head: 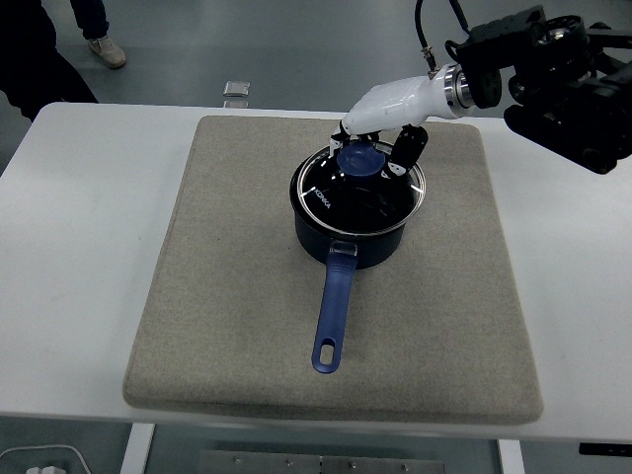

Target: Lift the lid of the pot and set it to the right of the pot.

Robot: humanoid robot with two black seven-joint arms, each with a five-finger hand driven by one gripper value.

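A dark blue pot (351, 237) with a long blue handle (333, 314) pointing toward me stands on the grey mat (227, 286). Its glass lid (363, 184) with a blue knob (362, 158) is raised a little and tilted, shifted slightly right of the pot's rim. My right hand (380, 143), white with black fingers, comes in from the upper right and is shut on the knob. The left arm does not show.
A small silvery object (236, 91) lies at the table's far edge. A person's shoe (107, 51) and dark clothing (35, 59) show at the top left, beyond the table. Bare mat lies to the right of the pot.
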